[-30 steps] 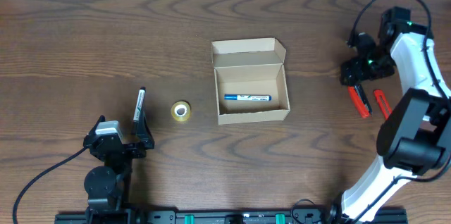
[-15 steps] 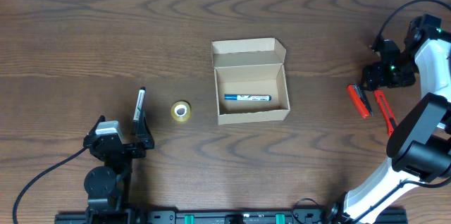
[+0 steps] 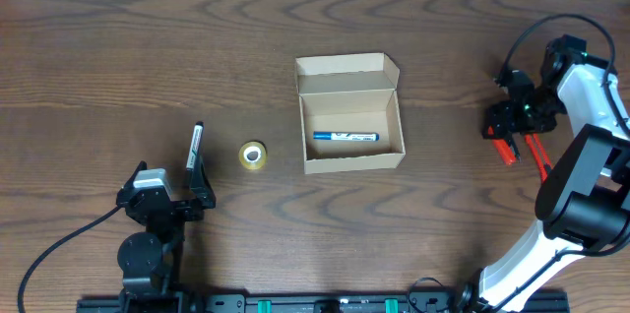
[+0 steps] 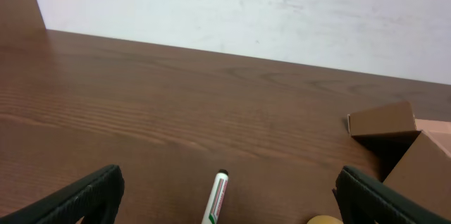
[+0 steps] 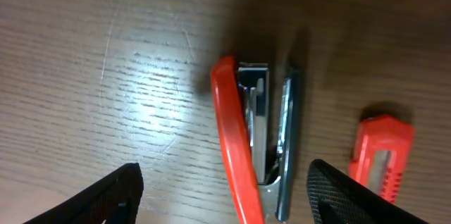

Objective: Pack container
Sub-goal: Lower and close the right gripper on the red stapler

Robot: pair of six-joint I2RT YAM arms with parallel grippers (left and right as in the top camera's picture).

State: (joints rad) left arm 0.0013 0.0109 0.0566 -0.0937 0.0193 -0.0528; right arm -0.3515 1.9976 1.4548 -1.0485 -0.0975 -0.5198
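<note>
**Q:** Where is the container, and in what condition?

**A:** The container (image 3: pixel 354 162) is found near the middle of the table (image 3: pixel 148 47) with its lid flap raised. One blue marker (image 3: pixel 346 137) is laid inside, along the box's width.

**Q:** Which item is judged to be next, and how is it presented?

**A:** The red stapler (image 5: pixel 232 132) is judged to be next. It is seen directly beneath the right gripper (image 5: pixel 224 182), whose fingers are spread wide to either side of it with nothing held. The stapler's long axis is set crosswise to the closing direction, so little wrist rotation should be required. The height left above the stapler cannot be judged reliably from the wrist view.

**Q:** Which way must the item be carried?

**A:** The container lies well apart from the right gripper, toward the robot's left. A red cutter (image 5: pixel 384 157) is placed just beside the stapler on the opposite side and should be avoided.

**Q:** Is the other arm better placed?

**A:** No. The left gripper (image 4: pixel 225 189) is parked near the front edge, spread and empty, far from the stapler. A white marker (image 4: pixel 215 201) and a tape roll (image 3: pixel 253 156) are found ahead of it.
</note>
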